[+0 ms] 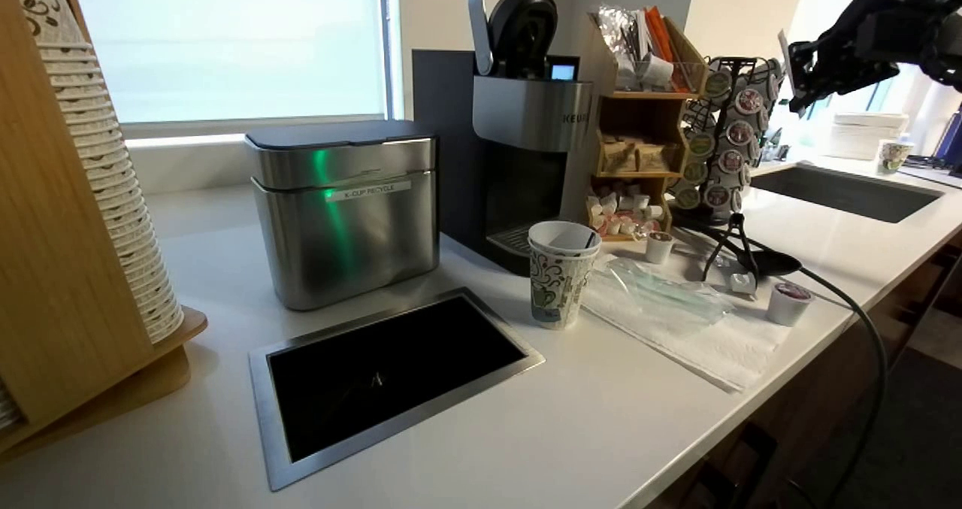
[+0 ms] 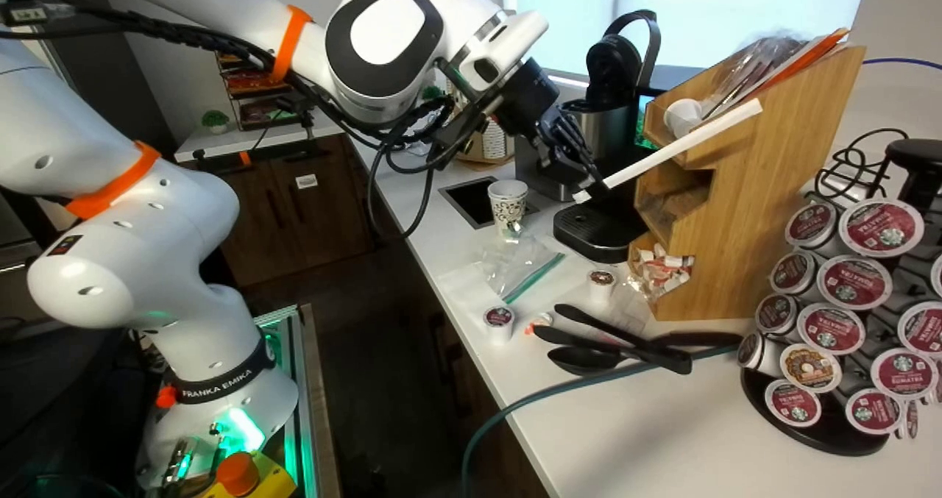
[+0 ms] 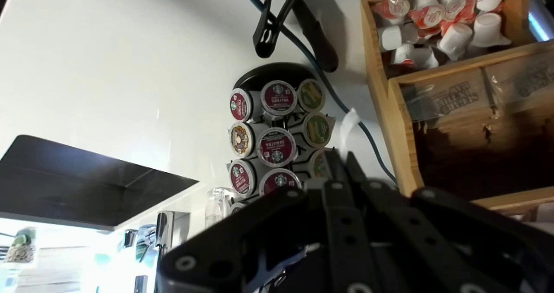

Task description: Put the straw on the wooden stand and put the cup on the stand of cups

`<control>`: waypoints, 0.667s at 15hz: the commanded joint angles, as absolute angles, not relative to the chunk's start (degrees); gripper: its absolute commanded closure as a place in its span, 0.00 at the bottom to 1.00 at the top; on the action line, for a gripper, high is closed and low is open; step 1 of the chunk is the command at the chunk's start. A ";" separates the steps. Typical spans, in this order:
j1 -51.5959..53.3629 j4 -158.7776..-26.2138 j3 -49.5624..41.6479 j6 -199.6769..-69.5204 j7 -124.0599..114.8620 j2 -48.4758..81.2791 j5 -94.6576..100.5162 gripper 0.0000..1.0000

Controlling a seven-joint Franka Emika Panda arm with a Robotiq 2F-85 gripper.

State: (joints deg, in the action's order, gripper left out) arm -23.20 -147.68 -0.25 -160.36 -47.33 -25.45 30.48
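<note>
Gripper (image 2: 599, 185) pinching white straw (image 2: 684, 144), slanted, off the counter. In an exterior view it crosses in front of wooden organizer (image 2: 758, 211); can't tell if touching. Two nested paper cups (image 1: 558, 287) upright on white countertop (image 1: 571, 426), just beside metal-rimmed opening (image 1: 273, 419), near Keurig coffee maker (image 1: 530, 114). Cup stack (image 1: 116, 197) in wooden dispenser (image 1: 45, 193).

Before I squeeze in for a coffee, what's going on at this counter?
A robot arm is handling a long white straw: its hand is closed on it and holds it in the air, not yet on the wooden stand. Two nested paper cups stand upright on the counter near the coffee maker, not yet on the cup stand.
</note>
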 commanded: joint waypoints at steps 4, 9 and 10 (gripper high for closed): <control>-25.18 -143.31 4.65 -165.43 -44.59 -24.13 29.96 0.99; -22.63 -134.48 6.12 -169.65 -38.68 -21.53 34.34 0.99; -23.01 -132.67 6.44 -170.64 -38.57 -20.53 34.45 0.99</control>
State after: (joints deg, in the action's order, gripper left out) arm -22.20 -137.79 5.60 -167.21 -39.94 -24.30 32.04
